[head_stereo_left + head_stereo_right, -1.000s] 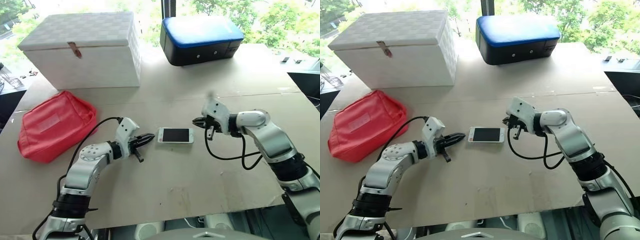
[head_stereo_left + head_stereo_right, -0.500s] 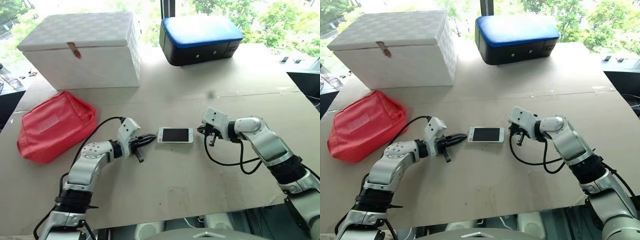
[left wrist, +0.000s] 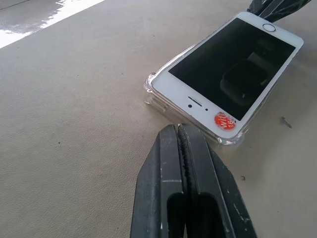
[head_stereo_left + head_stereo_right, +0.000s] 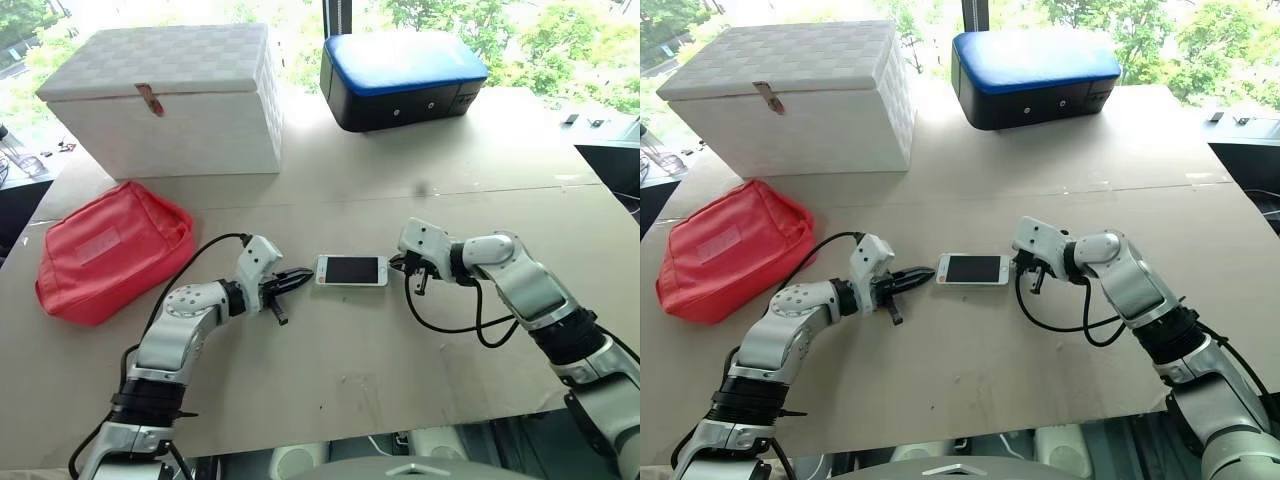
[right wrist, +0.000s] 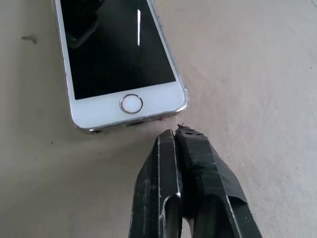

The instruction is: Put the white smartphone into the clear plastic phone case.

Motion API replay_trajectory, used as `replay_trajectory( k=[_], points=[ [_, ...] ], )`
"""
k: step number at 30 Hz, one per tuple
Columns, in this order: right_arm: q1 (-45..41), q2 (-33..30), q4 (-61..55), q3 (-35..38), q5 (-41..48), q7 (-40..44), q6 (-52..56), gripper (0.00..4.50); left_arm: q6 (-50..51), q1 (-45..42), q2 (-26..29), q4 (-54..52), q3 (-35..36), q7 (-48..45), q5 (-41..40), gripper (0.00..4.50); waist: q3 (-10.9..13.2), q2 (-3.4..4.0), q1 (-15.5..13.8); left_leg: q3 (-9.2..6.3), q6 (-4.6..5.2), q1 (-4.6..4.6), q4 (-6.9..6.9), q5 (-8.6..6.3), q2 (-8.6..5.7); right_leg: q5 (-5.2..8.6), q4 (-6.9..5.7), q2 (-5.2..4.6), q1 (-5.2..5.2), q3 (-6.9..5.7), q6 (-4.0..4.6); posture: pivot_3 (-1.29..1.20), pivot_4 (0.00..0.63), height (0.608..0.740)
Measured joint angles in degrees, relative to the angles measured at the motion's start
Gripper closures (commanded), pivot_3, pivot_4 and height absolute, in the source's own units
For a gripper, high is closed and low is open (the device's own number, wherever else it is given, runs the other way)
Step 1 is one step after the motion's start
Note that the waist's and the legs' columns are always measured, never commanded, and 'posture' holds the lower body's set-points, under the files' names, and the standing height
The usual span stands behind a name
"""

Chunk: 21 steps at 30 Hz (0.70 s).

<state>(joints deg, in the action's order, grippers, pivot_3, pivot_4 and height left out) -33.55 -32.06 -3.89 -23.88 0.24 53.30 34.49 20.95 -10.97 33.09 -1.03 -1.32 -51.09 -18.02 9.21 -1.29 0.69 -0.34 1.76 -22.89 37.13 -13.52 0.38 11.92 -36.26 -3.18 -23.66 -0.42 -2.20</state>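
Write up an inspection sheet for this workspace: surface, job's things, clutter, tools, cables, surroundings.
Surface: tan table, bare in front, a few small dark specks.
Job's things: white smartphone lies screen up at the middle, sitting in the clear plastic phone case, whose rim shows around its near end; whether it is fully seated cannot be told.
Clutter: red pouch on the robot's left; white box and blue-topped black case at the far side.
Tools: left tool shut, tip at the phone's left end; right tool shut, tip at its home-button end. Neither holds anything.
Cables: black cable looping off each forearm, resting clear of the phone.
Surroundings: windows with green trees behind.
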Motion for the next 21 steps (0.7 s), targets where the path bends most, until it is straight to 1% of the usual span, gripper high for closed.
replay_trajectory(
  k=[14, 21],
  points=[
    [-0.86, 1.7, -1.55, -0.03, -0.58, -0.03, 0.62, 4.5, 0.34, -0.14, 0.38, -0.42, -0.24, 0.03, 0.37, 4.47, 0.0, 0.0, -0.01, -0.02, 0.0, 0.0, 0.0, 0.0, 0.0, 0.0, -0.01, 0.01, 0.0, -0.01, 0.01, 0.0, 0.15, 0.74],
    [-1.75, 3.64, 2.02, -1.14, -2.16, 0.17, -1.02, 4.5, 1.0, -0.24, 0.4, -0.69, -0.19, 0.09, 0.46, 4.47, 0.0, 0.0, 0.02, -0.02, 0.0, 0.02, 0.0, 0.0, 0.0, 0.0, -0.02, 0.01, 0.0, -0.01, 0.0, 0.0, 0.15, 0.74]
  ],
)
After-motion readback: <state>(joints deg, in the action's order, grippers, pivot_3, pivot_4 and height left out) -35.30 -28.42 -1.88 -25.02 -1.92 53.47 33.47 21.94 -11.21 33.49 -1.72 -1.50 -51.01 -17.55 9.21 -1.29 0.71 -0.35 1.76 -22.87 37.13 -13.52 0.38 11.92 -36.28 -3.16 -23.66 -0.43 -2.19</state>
